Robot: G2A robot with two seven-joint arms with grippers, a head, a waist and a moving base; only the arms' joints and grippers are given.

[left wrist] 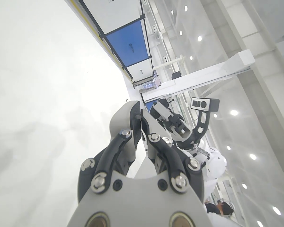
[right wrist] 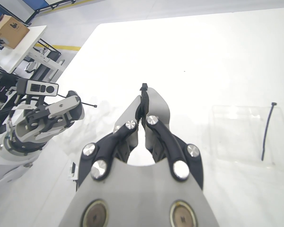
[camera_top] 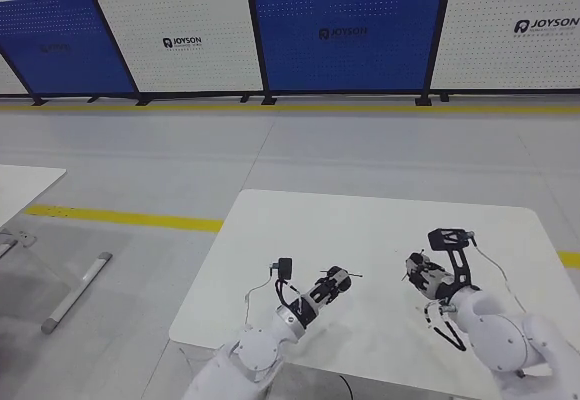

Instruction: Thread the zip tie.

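Over table (camera_top: 390,220), beside clear sheet (right wrist: 236,124) | clamps left gripper (left wrist: 139,112) on tie end (right wrist: 91,105) | clamps right gripper (right wrist: 143,98) on tie head (right wrist: 144,86), well apart | leaves spare tie (right wrist: 267,132) on sheet | not threaded yet; to do: align, insert end.
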